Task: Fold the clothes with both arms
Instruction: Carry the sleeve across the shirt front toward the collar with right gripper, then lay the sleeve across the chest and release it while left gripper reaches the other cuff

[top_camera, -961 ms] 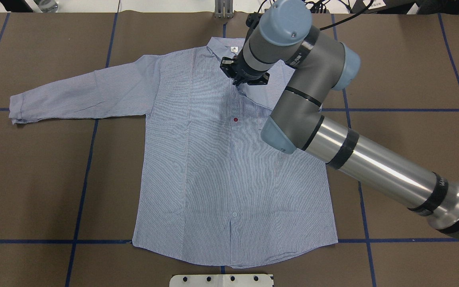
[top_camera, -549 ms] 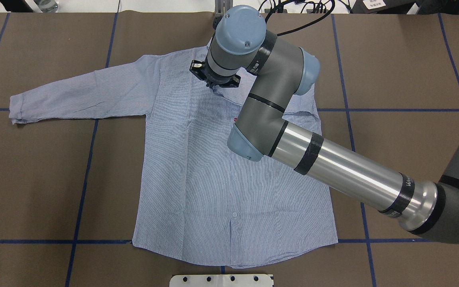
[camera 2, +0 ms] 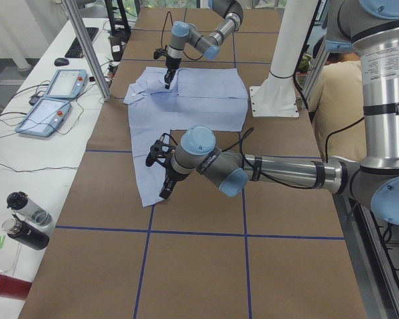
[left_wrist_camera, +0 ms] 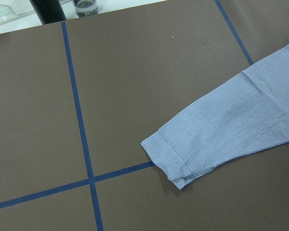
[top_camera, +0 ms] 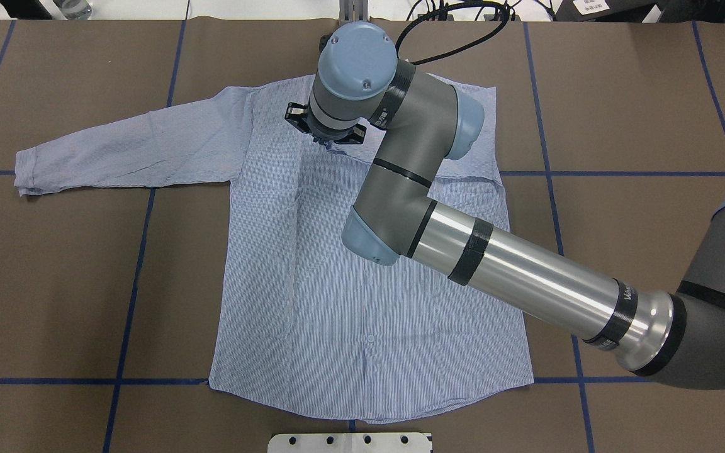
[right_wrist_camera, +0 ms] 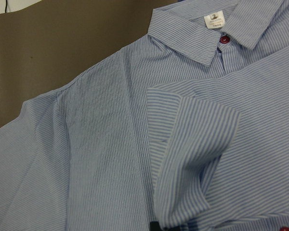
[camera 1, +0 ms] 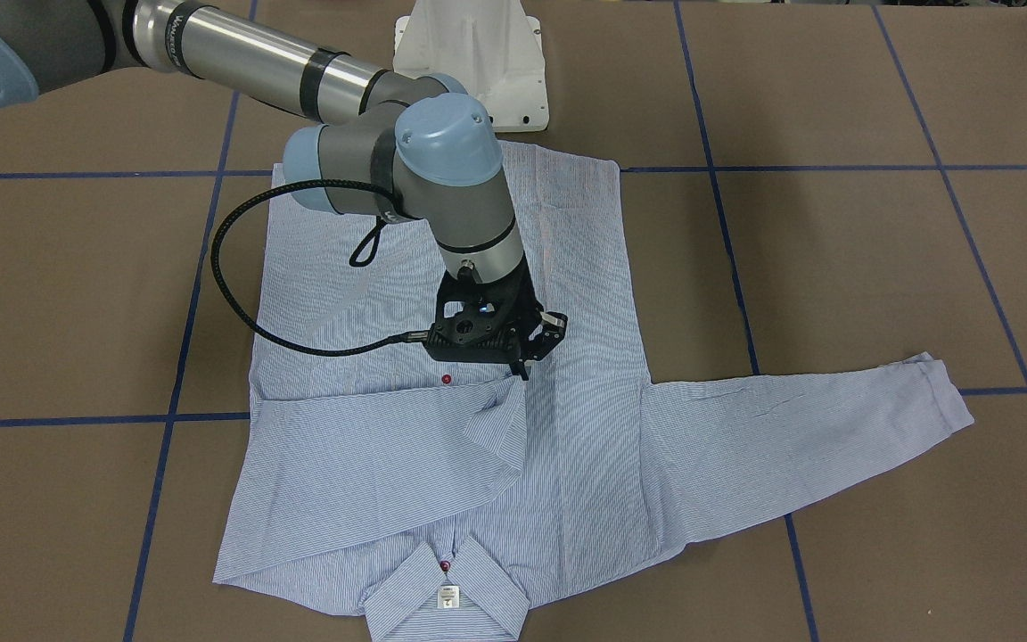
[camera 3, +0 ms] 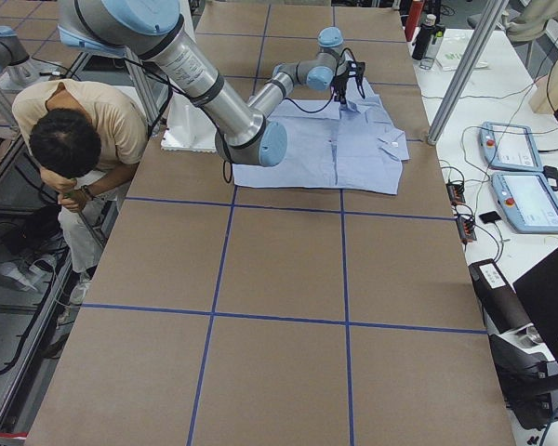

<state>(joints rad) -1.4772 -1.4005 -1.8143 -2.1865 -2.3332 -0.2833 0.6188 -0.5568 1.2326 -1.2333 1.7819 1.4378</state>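
**Front-facing view.** The shirt (camera 1: 442, 267) is laid flat on the tabletop (camera 1: 834, 267), front up. The right hand (camera 1: 518, 364) is closed on one cuff (camera 1: 506, 397), and that sleeve is folded across the chest. The white collar label (camera 1: 448, 597) lies well nearer the camera than the hand. Its mark is too small to be read.

**Overhead view.** The right hand is largely hidden under its wrist. White lettering on a black band of the right arm (top_camera: 620, 302) cannot be read.

**Exterior left view.** The left hand (camera 2: 163, 181) is held near the end of the free sleeve (camera 2: 146, 189). How far it is opened cannot be told. Three bottles (camera 2: 26, 207) stand on a white desk, well away. Their contents cannot be told.

**Left wrist view.** The free sleeve's cuff is seen flat on the tabletop.

**Right wrist view.** A red button (right_wrist_camera: 225, 39) is seen just beside the label.
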